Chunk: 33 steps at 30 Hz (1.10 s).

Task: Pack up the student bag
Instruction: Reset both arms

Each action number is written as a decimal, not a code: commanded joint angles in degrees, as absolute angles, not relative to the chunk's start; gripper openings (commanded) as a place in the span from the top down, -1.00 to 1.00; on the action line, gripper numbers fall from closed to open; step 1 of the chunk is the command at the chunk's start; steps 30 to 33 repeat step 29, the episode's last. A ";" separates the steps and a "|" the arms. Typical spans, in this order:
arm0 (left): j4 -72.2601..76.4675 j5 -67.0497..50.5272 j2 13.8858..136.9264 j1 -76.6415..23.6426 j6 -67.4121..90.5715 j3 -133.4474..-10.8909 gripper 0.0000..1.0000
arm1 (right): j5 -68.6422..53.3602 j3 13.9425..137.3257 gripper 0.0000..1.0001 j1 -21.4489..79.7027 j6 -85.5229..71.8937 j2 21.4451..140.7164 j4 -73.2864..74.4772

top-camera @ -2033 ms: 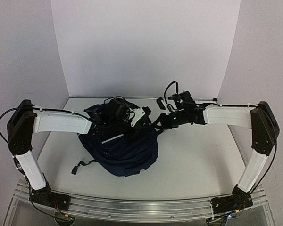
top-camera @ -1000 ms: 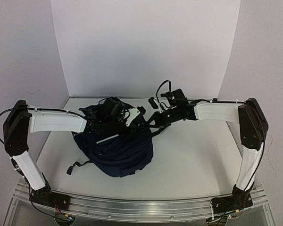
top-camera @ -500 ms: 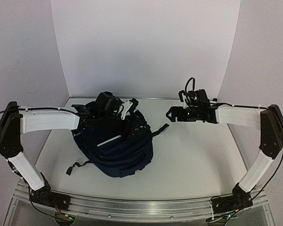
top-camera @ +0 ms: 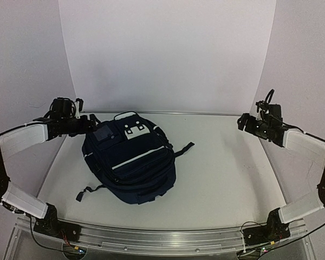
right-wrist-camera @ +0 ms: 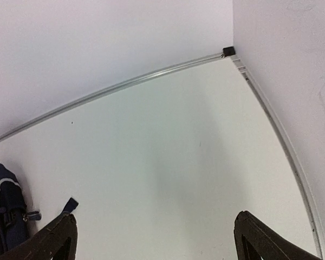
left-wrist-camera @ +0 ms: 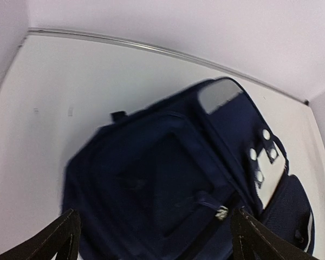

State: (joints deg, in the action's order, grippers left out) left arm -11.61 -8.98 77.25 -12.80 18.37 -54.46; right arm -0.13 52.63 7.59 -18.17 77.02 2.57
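While both sets of jaws stand wide apart and empty, I see the bag (top-camera: pixel 131 162) lying left of centre, top end toward the back wall (top-camera: pixel 168 54); my left gripper (top-camera: pixel 91 122) hangs just beside its top left corner, the right gripper (top-camera: pixel 242 122) well apart.

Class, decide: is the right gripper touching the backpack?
Apart. The top view shows the right gripper far off to the right, with a wide stretch of table showing between it and the backpack.
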 commanded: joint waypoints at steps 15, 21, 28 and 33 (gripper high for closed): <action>11.01 15.69 45.73 -6.21 11.60 -24.68 -0.99 | 11.27 22.65 -0.97 6.59 -9.89 47.20 -37.37; 12.22 15.16 45.92 -6.23 12.99 -21.57 -0.99 | 11.84 19.85 -0.97 6.52 -10.28 47.76 -39.60; 12.48 14.98 44.58 -6.24 12.37 -21.35 -0.99 | 12.02 19.86 -0.97 6.56 -10.02 47.84 -39.59; 12.61 15.09 44.51 -6.23 12.54 -21.22 -0.99 | 12.01 19.85 -0.97 6.54 -10.05 47.95 -39.62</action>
